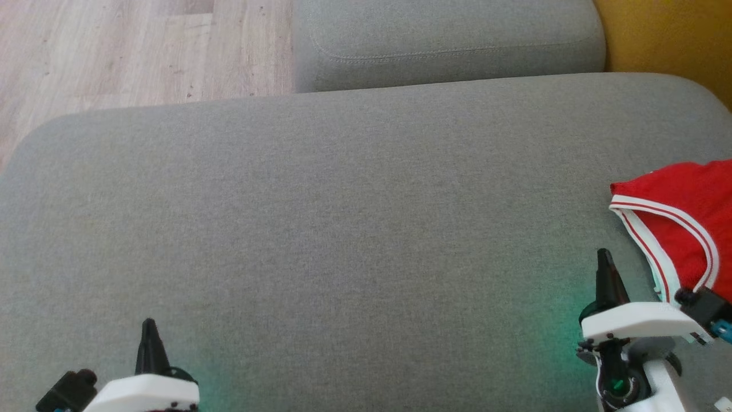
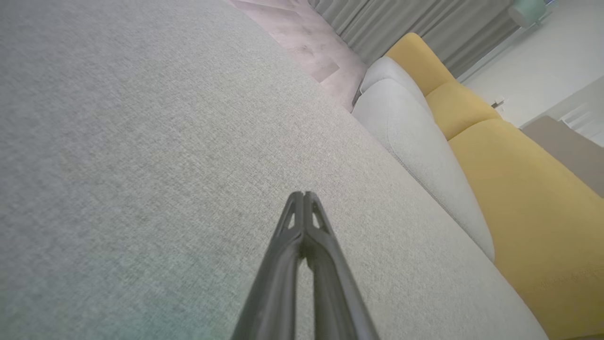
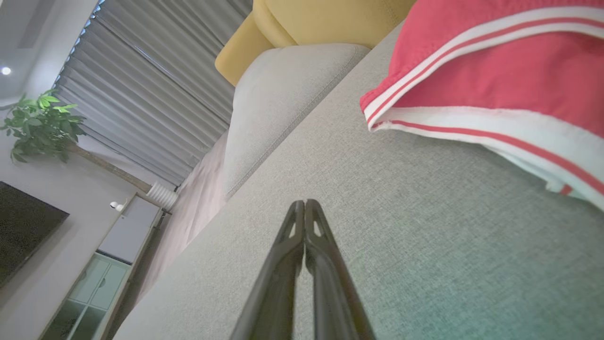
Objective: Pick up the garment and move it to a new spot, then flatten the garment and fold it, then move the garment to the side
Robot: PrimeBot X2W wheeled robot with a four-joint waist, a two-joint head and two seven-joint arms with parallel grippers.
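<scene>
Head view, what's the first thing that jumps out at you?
The bright red garment with white stripes pops out first, lying at the right edge of the big grey cushion. Lower down, the left gripper and the right gripper point up, both shut and empty, the right one near the garment.

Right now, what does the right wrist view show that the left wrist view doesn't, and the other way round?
Right wrist, not left wrist: the red garment with white-striped trim, lying on the grey seat up and right of the shut right gripper, clear of its fingertips; a potted plant; a pale cabinet.
Left wrist, not right wrist: the shut left gripper over bare seat fabric.
Both: the grey seat, a grey cushion, yellow cushions, grey curtains.
</scene>
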